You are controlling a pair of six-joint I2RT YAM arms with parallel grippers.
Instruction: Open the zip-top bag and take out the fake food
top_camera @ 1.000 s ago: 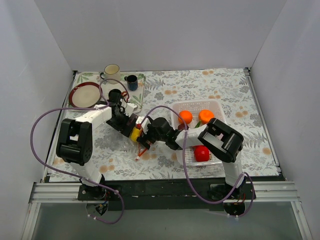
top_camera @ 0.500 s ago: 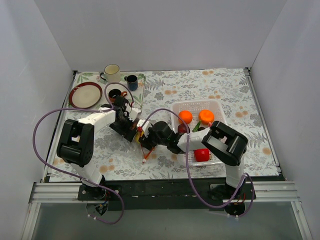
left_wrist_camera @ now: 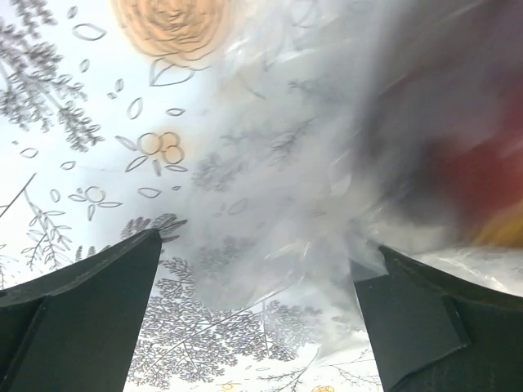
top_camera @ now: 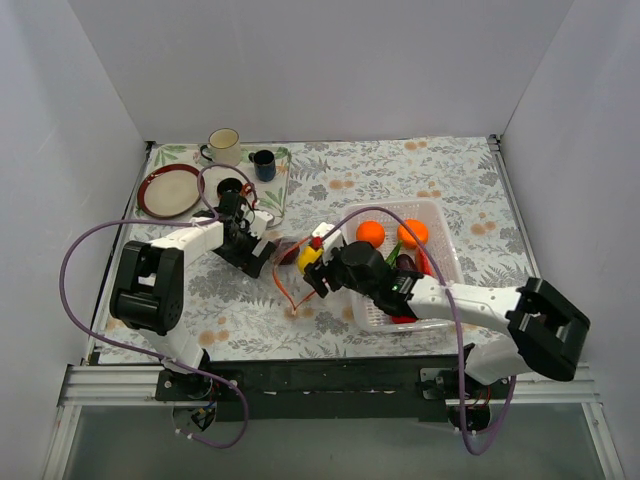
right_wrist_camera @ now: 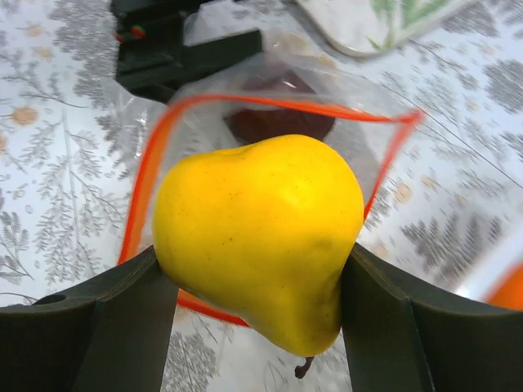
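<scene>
— Look at the yellow pear (right_wrist_camera: 257, 237). Held how?
— Pinched between the two fingers of the right gripper (right_wrist_camera: 255, 269), one on each side. Open only as wide as the pear. Right by the mouth of the zip-top bag (right_wrist_camera: 200, 139).
— And the bag?
— Lying on the flowery table (top_camera: 450, 170) between both grippers, with a gaping mouth and an orange-red zip strip (right_wrist_camera: 327, 109) in a loop. One dark red piece (right_wrist_camera: 278, 122) inside.
— Left gripper (left_wrist_camera: 265, 245)?
— Spread really wide, gripping nothing. Clear bag plastic between the fingers; cannot tell if touching.
— Rest of the fake food?
— In the white basket (top_camera: 440, 212) to the right: two orange balls (top_camera: 371, 233), plus some red and green.
</scene>
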